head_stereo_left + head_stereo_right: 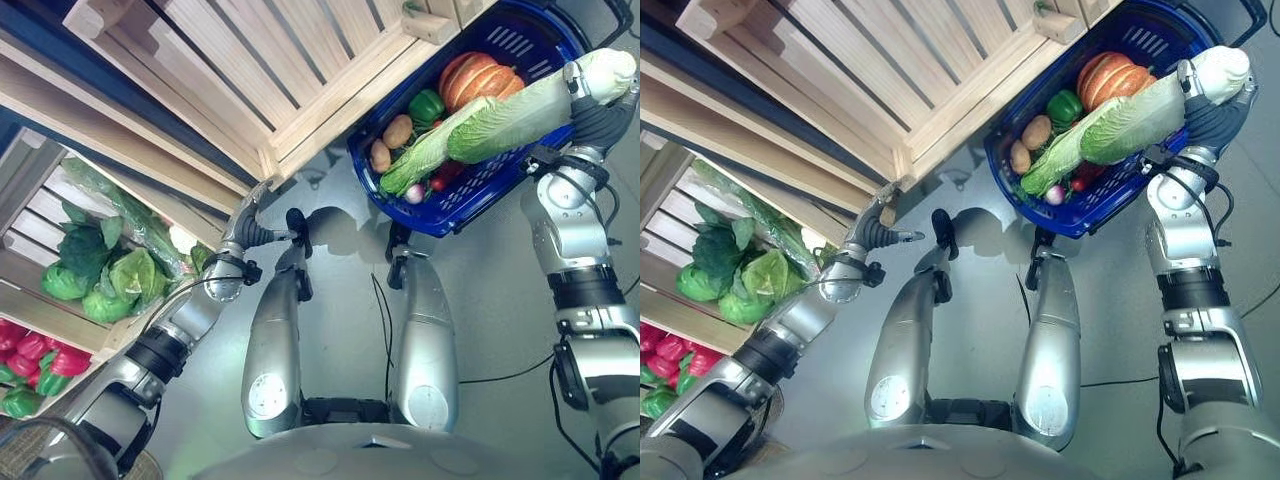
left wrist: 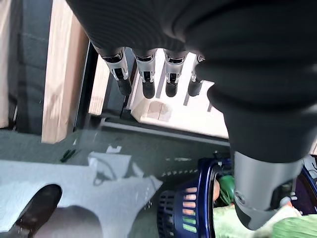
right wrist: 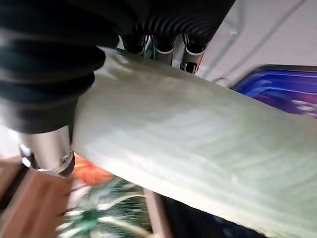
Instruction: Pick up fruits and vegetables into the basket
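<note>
The right robot hand (image 1: 597, 95) is grasping a napa cabbage (image 1: 510, 115) at its pale stem end, fingers (image 3: 163, 49) and thumb wrapping round it, and is carrying it over the blue basket (image 1: 480, 200) that is sitting on the floor. The cabbage's long axis is running from the hand down across the basket, its green leafy tip pointing toward the basket's near left rim; whether it is touching the contents I cannot tell.

The left robot hand (image 1: 262, 232) is hanging released, fingers (image 2: 146, 82) straight, by the corner of the wooden crates (image 1: 250, 70), well apart from the basket.

Already in the basket are lying a pumpkin (image 1: 480, 78), a green pepper (image 1: 427, 105), two potatoes (image 1: 397, 131), another leafy head and some small red pieces. Green cabbages (image 1: 110, 285) and red peppers (image 1: 40, 352) are waiting in the left crates, so the job looks roughly midway.
</note>
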